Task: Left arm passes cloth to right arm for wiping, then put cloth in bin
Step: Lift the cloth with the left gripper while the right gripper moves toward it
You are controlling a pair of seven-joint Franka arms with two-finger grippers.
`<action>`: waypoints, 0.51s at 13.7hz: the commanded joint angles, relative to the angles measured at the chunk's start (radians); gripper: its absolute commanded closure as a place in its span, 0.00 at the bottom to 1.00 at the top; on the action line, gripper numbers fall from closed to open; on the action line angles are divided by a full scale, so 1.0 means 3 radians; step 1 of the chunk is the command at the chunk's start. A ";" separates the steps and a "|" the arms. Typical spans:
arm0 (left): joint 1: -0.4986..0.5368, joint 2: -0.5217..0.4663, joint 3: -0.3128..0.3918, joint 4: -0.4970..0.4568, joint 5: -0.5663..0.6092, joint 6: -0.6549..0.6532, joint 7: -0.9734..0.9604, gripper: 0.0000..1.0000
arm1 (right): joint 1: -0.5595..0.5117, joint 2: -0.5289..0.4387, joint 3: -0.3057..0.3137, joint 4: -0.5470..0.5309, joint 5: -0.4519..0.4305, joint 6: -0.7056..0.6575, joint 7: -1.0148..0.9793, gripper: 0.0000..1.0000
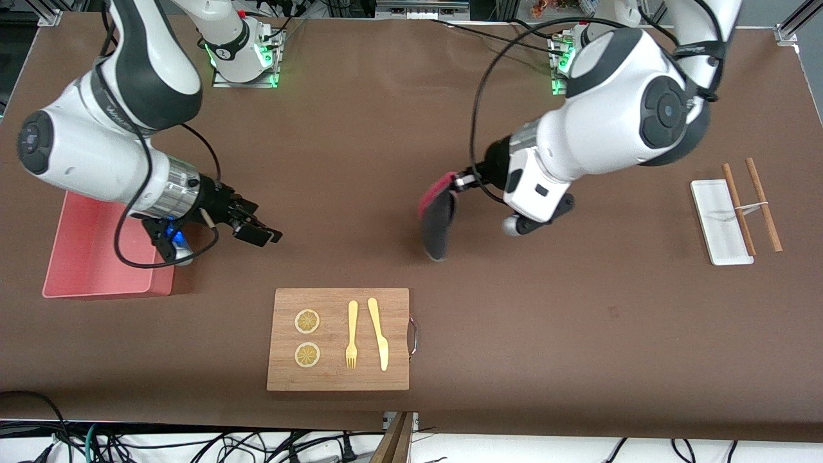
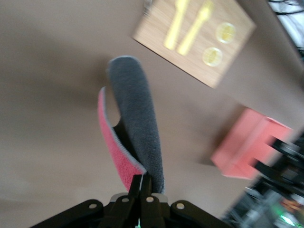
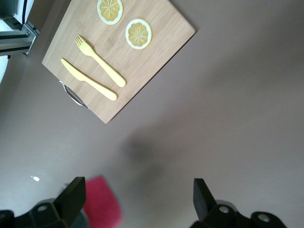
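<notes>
My left gripper (image 1: pixel 460 181) is shut on the top edge of the cloth (image 1: pixel 438 215), over the middle of the table. The cloth hangs down folded, magenta-pink on one face and dark grey on the other. In the left wrist view the closed fingers (image 2: pixel 144 183) pinch the cloth (image 2: pixel 137 123). My right gripper (image 1: pixel 260 231) is open and empty, high over the table beside the bin (image 1: pixel 77 257), apart from the cloth. The right wrist view shows its spread jaws (image 3: pixel 137 194) with a bit of the pink cloth (image 3: pixel 102 206) by one finger. The salmon-pink bin also shows in the left wrist view (image 2: pixel 244 147).
A wooden cutting board (image 1: pixel 392 308) with two lemon slices, a yellow fork (image 1: pixel 352 334) and a yellow knife (image 1: pixel 379 333) lies nearer to the front camera. A flat white tray (image 1: pixel 717 222) and two chopsticks (image 1: pixel 763 204) lie toward the left arm's end.
</notes>
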 commanded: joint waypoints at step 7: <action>-0.0748 0.0316 0.0021 0.0087 -0.1087 0.1563 -0.0048 1.00 | 0.0107 0.0148 0.0161 -0.0037 0.0059 0.0375 0.0706 0.00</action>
